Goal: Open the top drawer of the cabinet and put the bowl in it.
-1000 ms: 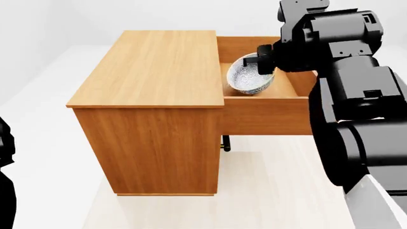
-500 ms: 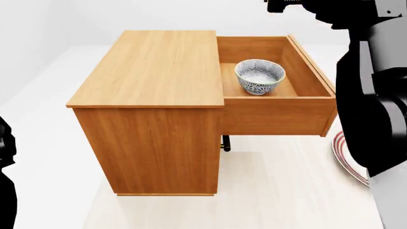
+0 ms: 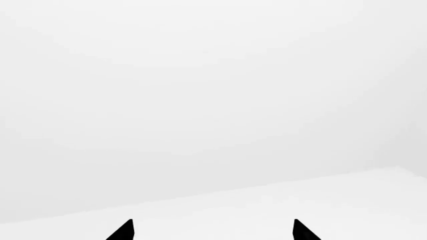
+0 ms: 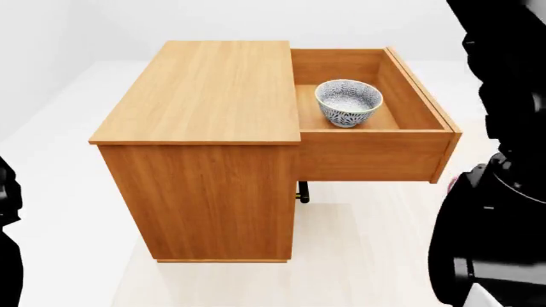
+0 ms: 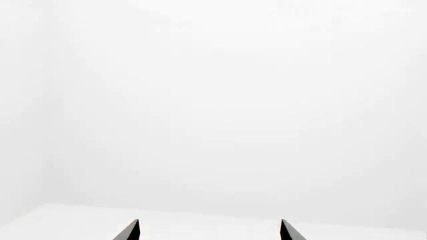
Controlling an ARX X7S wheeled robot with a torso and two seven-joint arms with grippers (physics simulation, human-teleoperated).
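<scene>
The orange-brown cabinet stands in the middle of the head view. Its top drawer is pulled out to the right. The speckled blue-grey bowl stands upright inside the drawer, untouched. My right arm fills the right edge of the head view, drawn back from the drawer; its gripper does not show there. In the right wrist view my right gripper is open and empty, facing blank white. In the left wrist view my left gripper is open and empty, also facing blank white.
A black handle end of a lower drawer shows under the open drawer. Part of my left arm is at the left edge of the head view. White floor surrounds the cabinet.
One second ago my right gripper held the bowl tilted over the drawer. It let go, the bowl now stands upright in the drawer, and the arm has pulled up and back to the right.
</scene>
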